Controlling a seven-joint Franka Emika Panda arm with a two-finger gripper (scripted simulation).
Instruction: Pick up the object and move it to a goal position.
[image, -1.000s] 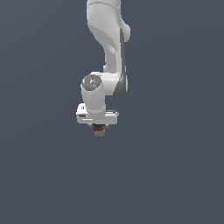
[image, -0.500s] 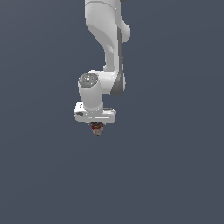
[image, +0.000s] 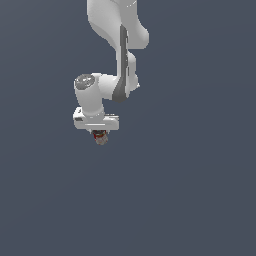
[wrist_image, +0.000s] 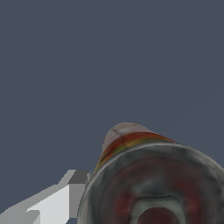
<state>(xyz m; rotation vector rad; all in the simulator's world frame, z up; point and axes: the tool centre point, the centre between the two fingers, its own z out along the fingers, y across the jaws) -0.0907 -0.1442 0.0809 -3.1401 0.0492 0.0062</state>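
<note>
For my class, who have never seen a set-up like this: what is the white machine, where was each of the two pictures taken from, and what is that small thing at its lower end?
These are computer-simulated pictures. The white machine is a robot arm. The exterior view looks at it from outside, against a plain blue-grey background; no surface with things on it shows. At the arm's lower end is its gripper, a two-fingered clamp, shut on the object, a tiny dark cylinder with red marks and a pale end. The wrist view comes from a camera on the arm itself, so the same object looks huge, with one pale finger beside it.
</note>
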